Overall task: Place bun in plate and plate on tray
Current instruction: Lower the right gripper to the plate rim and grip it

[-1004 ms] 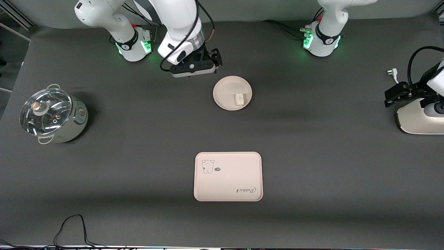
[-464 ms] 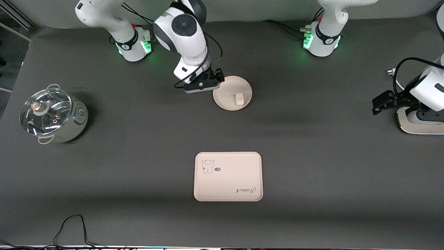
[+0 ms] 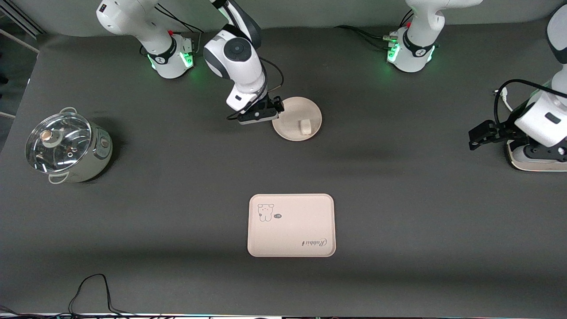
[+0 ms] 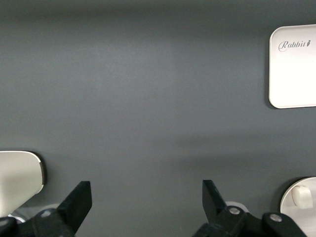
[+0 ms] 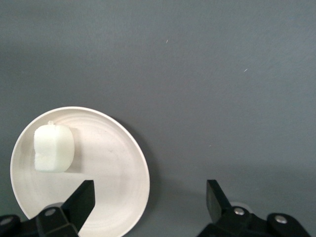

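Note:
The round cream plate lies mid-table, nearer the robots' bases, with the small off-white bun in it. The rectangular tray with bear drawing and "Rabbit" script lies nearer the front camera, bare. My right gripper is open, low at the plate's rim on the side toward the right arm's end. In the right wrist view the gripper straddles the rim: one finger over the plate, one over the table, apart from the bun. My left gripper is open and empty at the left arm's end.
A cream pot with a glass lid stands at the right arm's end. A white appliance base sits under the left arm, a plug beside it. A black cable loops at the front edge. The tray's corner shows in the left wrist view.
My right arm has come down and its open gripper has moved to the plate's rim. My left gripper has shifted a little toward the table's middle. Plate, bun and tray have not moved.

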Controlling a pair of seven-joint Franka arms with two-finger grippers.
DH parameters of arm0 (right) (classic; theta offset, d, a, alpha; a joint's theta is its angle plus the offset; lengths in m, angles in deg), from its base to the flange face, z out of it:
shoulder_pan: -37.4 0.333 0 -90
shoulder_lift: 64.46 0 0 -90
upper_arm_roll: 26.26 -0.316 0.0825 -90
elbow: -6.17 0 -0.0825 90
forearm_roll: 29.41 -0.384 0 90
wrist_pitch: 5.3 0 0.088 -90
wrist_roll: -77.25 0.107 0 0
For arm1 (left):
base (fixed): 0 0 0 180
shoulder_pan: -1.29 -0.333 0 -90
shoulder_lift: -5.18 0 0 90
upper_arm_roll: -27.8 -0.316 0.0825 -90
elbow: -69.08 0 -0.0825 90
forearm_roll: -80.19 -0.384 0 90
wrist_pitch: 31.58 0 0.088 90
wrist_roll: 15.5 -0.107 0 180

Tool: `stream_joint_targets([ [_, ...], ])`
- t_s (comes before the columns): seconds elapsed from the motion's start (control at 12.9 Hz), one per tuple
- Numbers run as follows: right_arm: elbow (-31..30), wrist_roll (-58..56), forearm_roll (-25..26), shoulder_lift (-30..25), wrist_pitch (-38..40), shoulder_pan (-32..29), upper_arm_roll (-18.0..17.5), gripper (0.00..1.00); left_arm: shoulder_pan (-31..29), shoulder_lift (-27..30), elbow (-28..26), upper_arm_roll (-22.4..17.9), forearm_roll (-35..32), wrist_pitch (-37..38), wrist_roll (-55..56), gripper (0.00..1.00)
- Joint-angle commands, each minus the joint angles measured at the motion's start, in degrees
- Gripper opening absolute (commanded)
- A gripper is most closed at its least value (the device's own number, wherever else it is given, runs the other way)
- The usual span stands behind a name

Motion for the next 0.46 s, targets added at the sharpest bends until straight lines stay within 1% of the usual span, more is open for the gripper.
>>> stream_joint_targets([
  [0.0, -0.95, 0.97, -3.41, 3.05, -5.24, 2.69, 0.72, 1.00, 1.05, 0.72, -1.51, -1.03, 0.52, -0.78, 1.51, 1.00],
  [0.08, -1.21, 1.06, -4.29, 4.63, -6.82, 2.78, 0.72, 1.00, 1.05, 0.98, -1.60, -0.95, 0.44, -0.44, 1.68, 1.00],
  [0.15, -1.91, 0.97, -6.64, 5.60, -9.18, 3.30, 0.72, 1.00, 0.53, 1.51, -1.51, -1.03, 0.35, 1.13, 1.60, 1.00],
  [0.23, -2.79, 0.97, -7.97, 6.83, -12.34, 3.66, 0.63, 1.00, 0.35, 1.95, -1.34, -1.03, 0.35, 1.76, 1.60, 1.00],
  [0.31, -3.49, 0.97, -8.33, 8.32, -14.89, 3.83, 0.63, 1.00, 0.35, 2.04, -1.42, -1.12, 0.35, 1.85, 1.69, 1.00],
  [0.39, -3.50, 1.06, -8.42, 9.03, -15.44, 3.84, 0.37, 1.00, 0.26, 1.69, -1.34, -1.12, 0.43, 1.33, 1.69, 1.00],
])
